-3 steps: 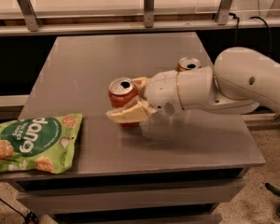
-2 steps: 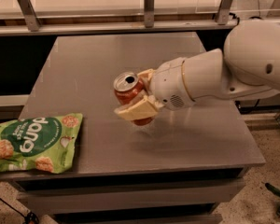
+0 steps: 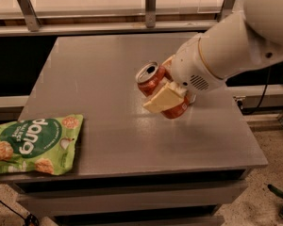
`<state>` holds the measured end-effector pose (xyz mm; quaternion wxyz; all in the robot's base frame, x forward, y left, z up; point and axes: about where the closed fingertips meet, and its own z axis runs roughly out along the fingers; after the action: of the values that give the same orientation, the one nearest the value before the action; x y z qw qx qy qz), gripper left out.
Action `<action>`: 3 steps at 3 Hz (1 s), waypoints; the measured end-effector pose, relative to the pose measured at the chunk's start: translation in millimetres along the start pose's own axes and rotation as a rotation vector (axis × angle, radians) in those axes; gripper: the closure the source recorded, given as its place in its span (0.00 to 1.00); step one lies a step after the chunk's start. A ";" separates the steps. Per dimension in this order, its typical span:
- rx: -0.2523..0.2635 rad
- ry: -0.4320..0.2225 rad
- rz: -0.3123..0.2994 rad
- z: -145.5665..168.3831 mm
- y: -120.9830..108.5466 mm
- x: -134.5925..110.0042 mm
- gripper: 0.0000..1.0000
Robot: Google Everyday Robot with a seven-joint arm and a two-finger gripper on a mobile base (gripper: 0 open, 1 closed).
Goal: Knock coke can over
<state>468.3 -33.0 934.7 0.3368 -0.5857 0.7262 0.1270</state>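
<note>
Coke can: red, with a silver top; tilted steeply, the top facing up and to the left. It is over the middle of the table, toward the right side. Its lower end is clear of the tabletop.
Gripper: at the table's centre-right, clamped around the coke can. One cream finger lies across the near side of the can's body, and the other is behind it.
Arm: a white, rounded housing that enters from the upper right and slopes down to the gripper.
Table: a grey, slightly glossy top.
Snack bag: green, lying flat at the front left corner of the table, well apart from the can; its left part overhangs the edge.
</note>
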 end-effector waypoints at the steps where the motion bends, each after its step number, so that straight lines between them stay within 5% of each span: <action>1: -0.041 0.192 0.038 -7.9 -8.9 25.8 1.00; 3: -0.175 0.510 -0.013 2.6 -0.3 55.0 1.00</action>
<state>464.7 -73.7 897.8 0.0920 -0.6301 0.7702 0.0357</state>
